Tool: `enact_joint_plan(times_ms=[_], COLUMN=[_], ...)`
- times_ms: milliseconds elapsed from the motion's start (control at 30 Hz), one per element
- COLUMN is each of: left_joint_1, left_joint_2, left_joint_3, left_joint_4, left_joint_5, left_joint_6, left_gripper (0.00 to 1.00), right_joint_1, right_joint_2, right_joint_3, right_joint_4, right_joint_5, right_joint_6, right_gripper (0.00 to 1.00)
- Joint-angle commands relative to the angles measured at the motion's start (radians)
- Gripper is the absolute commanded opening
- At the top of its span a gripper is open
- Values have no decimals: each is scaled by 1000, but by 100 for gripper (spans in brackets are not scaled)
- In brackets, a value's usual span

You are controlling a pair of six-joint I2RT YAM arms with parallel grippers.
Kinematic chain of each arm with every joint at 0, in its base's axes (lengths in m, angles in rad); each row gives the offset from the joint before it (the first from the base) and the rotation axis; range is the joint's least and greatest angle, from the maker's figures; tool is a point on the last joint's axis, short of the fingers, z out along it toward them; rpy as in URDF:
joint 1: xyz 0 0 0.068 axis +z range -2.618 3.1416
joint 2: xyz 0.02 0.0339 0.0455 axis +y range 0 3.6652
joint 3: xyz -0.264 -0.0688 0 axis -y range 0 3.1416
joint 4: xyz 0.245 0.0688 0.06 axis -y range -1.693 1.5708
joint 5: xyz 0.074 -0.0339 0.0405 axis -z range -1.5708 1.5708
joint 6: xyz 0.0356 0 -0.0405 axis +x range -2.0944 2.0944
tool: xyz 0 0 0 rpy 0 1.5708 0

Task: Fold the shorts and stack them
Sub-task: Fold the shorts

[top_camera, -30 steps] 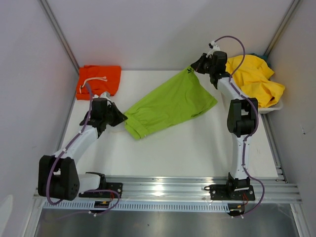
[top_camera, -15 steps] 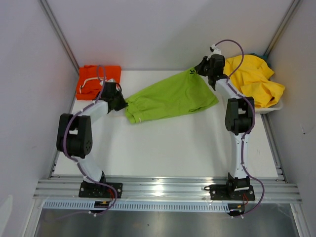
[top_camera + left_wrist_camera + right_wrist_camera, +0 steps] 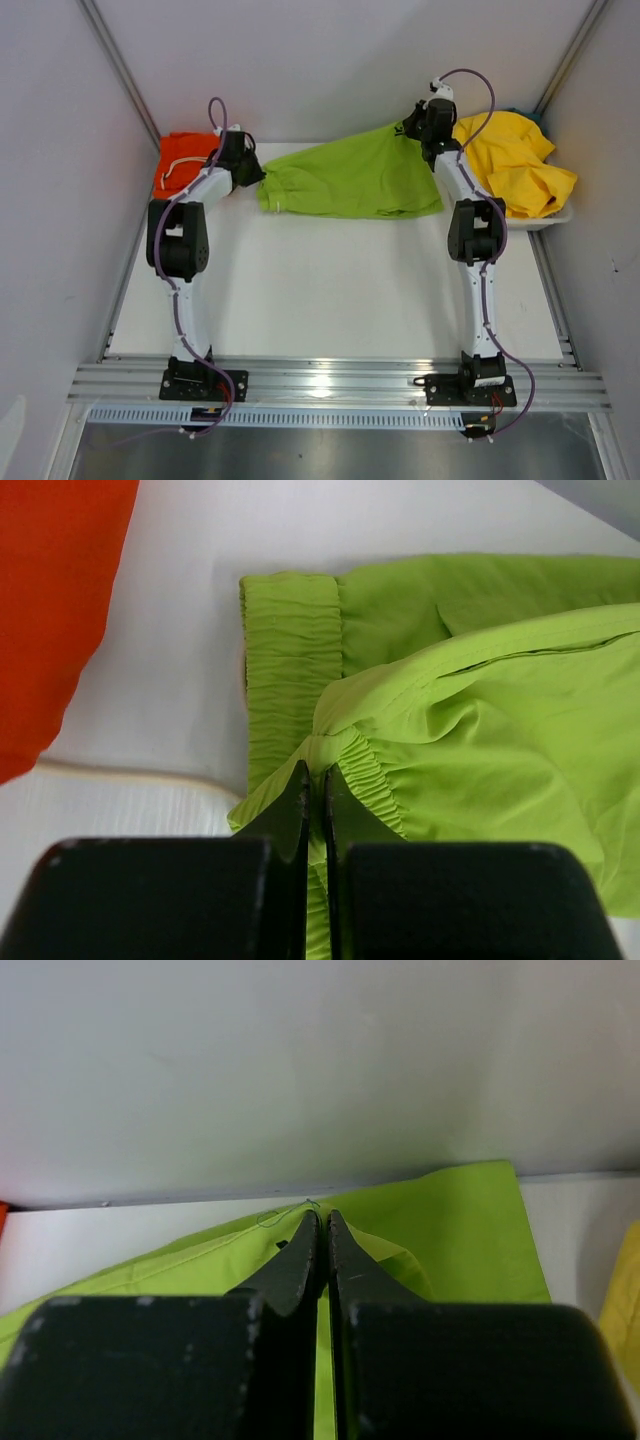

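Orange shorts beside lime-green shorts

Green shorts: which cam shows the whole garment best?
Top external: the green shorts show whole, stretched between the left pincer and right pincer. Left wrist shows just their waistband end; right wrist, one far corner.

A flat white desk is sitting between plain pale grey walls that are closing it in at the back and both sides. Slim silver corner posts are rising behind, and a ribbed aluminium rail is catching glare along its near edge.
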Motion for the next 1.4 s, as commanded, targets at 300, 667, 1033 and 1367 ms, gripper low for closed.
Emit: enact_joint_plan(times_ms=[300, 667, 1033, 1367], left_joint_1=[-58, -391, -722, -602], left_joint_2=[-224, -940, -1474, -1339], left_joint_3=[-277, -783, -1082, -883], left_joint_4=[172, 131, -20, -109], left_joint_5=[101, -12, -131, -114], left_joint_6=[-7, -20, -161, -136], left_gripper=[0, 0, 0, 0], right_joint_1=[-17, -105, -252, -243], right_joint_2=[-279, -1128, -1727, -1624], right_joint_3=[-405, -1215, -1469, -1412], right_joint_4=[114, 195, -61, 1], right_joint_5=[20, -118, -152, -192], right_joint_6=[-11, -33, -40, -13], right_gripper=[0, 0, 0, 0])
